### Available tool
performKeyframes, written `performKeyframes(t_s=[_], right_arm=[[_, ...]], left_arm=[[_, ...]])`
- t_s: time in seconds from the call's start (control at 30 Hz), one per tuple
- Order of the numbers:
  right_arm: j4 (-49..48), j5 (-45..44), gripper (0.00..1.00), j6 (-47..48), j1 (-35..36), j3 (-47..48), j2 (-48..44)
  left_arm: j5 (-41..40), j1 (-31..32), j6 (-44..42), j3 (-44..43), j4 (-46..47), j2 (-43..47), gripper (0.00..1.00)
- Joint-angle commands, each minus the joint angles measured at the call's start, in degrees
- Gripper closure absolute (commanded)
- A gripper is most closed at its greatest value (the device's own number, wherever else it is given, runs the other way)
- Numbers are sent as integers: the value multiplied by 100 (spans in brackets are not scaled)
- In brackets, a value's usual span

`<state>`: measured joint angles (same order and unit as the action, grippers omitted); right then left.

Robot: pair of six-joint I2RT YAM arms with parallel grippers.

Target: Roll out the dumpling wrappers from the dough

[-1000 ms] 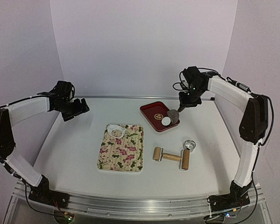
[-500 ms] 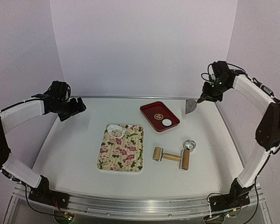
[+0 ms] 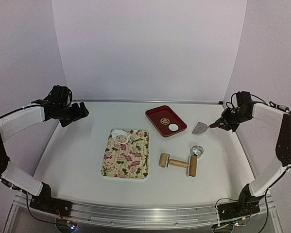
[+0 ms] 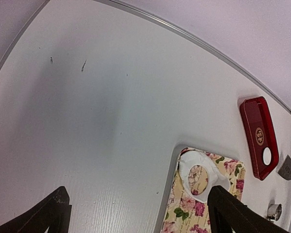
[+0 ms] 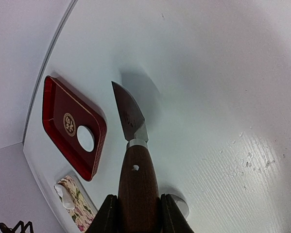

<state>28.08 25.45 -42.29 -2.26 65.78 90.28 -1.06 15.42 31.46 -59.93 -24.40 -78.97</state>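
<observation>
from above, the right gripper (image 3: 222, 124) has swung away from the red tray (image 3: 155, 113) and come down to the table just right of it. it pinches the wooden handle of the scraper (image 3: 202, 128), blade low by the surface. the dumpling wrapper (image 3: 173, 127) lies alone in the tray's near corner, so one disc looks delivered and the tool is being parked, i'd say. the left gripper (image 3: 77, 112) hangs far left. a rolling pin (image 3: 178, 163) and ring cutter (image 3: 196, 151) lie right of the floral mat (image 3: 128, 158).

from the left wrist, its fingers (image 4: 53, 213) are spread and empty. the dough scrap (image 4: 190, 158) with its cut hole sits on the mat's corner.

from the right wrist, the handle is clamped between the jaws, blade pointing past the tray, and nothing blocks it.
</observation>
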Motion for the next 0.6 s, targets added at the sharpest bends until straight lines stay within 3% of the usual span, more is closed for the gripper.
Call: performKeyframes(t_s=[0.0,0.17,0.57], right_arm=[[-611,-168,94,-295,-2,-229,-470],[-610,-277,91,-313,-2,-490,-492],[-597,-545,71,-567,-2,-848,-465]], left_arm=[[59,-26,-136,67,205,223,2],[72,-30,-178,31,208,177,2],[88,-29,-147,-24,331,65,2]])
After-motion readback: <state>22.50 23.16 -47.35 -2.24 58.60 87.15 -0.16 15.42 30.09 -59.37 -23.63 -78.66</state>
